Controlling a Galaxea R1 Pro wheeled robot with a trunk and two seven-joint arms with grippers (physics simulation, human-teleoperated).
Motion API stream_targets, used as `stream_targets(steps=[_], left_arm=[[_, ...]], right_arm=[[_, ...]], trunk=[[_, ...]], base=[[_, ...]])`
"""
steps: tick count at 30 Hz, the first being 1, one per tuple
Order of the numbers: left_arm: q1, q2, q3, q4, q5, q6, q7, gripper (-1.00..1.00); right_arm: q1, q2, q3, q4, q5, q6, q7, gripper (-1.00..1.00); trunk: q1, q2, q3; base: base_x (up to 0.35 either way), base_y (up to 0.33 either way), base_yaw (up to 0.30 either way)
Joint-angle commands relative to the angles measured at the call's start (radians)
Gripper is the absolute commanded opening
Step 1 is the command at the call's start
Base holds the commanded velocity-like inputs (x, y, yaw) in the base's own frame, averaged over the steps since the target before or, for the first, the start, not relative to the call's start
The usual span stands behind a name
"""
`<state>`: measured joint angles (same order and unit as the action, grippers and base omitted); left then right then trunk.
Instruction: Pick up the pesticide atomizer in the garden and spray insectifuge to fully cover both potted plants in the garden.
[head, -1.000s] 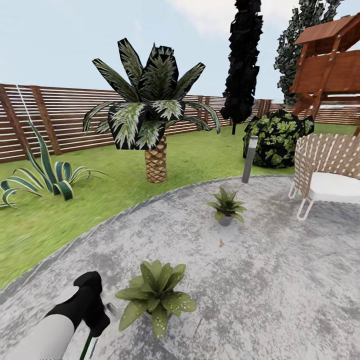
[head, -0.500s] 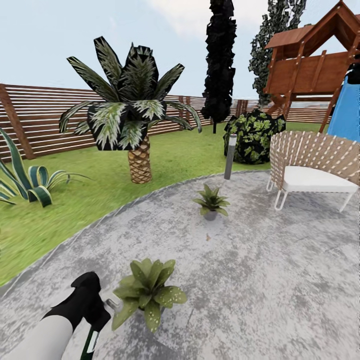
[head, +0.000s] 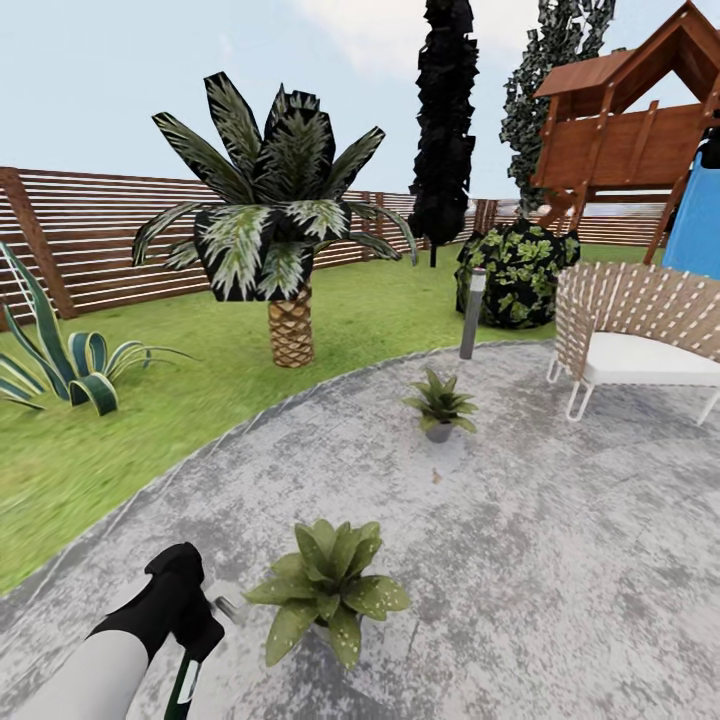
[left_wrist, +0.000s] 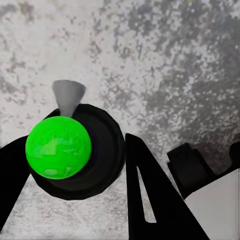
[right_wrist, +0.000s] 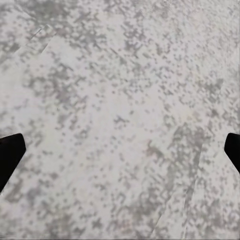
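**Atomizer in the left claw, nearer plant just to its right**

Agave (head: 70, 360) stands far left on the lawn (head: 120, 440), with the slat fence (head: 90, 240) behind it and the palm (head: 285, 250) a little further along. Low at the left of the head view, the left gripper (head: 195, 635) is clamped around the pesticide atomizer (head: 185, 685), whose dark green body with its white band hangs down out of the grip, long axis close to upright. From the left wrist camera the bottle's top reads as a bright green cap (left_wrist: 58, 147) on a dark collar, pinched between the two black fingers (left_wrist: 150, 200), with a pale nozzle pointing off to one side over the stone patio (head: 560, 560).

Just right of that claw sits the nearer potted plant (head: 335, 590), pale specks showing on some leaves. The farther potted plant (head: 440, 403) lies well beyond, ahead and to the right, near the grey post (head: 471, 315) and the wicker chair (head: 650, 330).

The right gripper (right_wrist: 120, 150) hangs over bare stone, its fingertips spread wide with nothing between them.

My guess: the left arm does the spraying, and the nozzle must face rightward toward the leaves.
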<state>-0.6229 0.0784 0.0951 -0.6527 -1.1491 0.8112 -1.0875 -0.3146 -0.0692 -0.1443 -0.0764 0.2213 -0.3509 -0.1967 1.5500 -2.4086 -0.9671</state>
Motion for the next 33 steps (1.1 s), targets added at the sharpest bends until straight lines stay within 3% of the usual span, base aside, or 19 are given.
stream_targets(steps=[1,6,13,18,24,33], left_arm=[[-0.001,-0.004,0.003,0.0,-0.007,0.005,-0.008,-1.0],[-0.001,-0.02,0.003,0.002,-0.008,0.005,0.006,-1.0],[-0.001,-0.02,0.002,0.002,-0.009,0.005,0.025,-1.0],[0.0,-0.019,0.002,0.004,-0.009,0.005,0.026,-1.0],[0.0,-0.02,0.002,0.003,-0.009,0.005,0.026,-1.0],[0.0,-0.02,0.003,0.002,-0.009,0.005,0.026,-1.0]], right_arm=[[-0.001,0.0,-0.009,0.001,0.01,-0.003,-0.004,1.0],[-0.001,0.001,-0.01,0.0,0.009,-0.003,-0.004,1.0],[-0.001,0.001,-0.009,0.001,0.009,-0.002,-0.004,1.0],[-0.001,0.0,-0.009,0.001,0.009,-0.002,-0.004,1.0],[-0.001,0.001,-0.009,0.001,0.009,-0.002,-0.004,1.0],[-0.001,0.001,-0.009,0.001,0.009,-0.002,-0.004,1.0]], trunk=[[0.0,0.0,-0.001],[0.0,0.0,0.0],[0.0,0.0,0.004],[0.0,0.0,0.006],[0.0,0.0,0.006],[0.0,0.0,0.006]], base=[[0.137,0.08,0.0],[0.041,0.023,-0.057],[-0.008,0.001,-0.255],[-0.291,0.003,-0.274],[-0.23,0.231,-0.274],[-0.012,0.332,-0.274]])
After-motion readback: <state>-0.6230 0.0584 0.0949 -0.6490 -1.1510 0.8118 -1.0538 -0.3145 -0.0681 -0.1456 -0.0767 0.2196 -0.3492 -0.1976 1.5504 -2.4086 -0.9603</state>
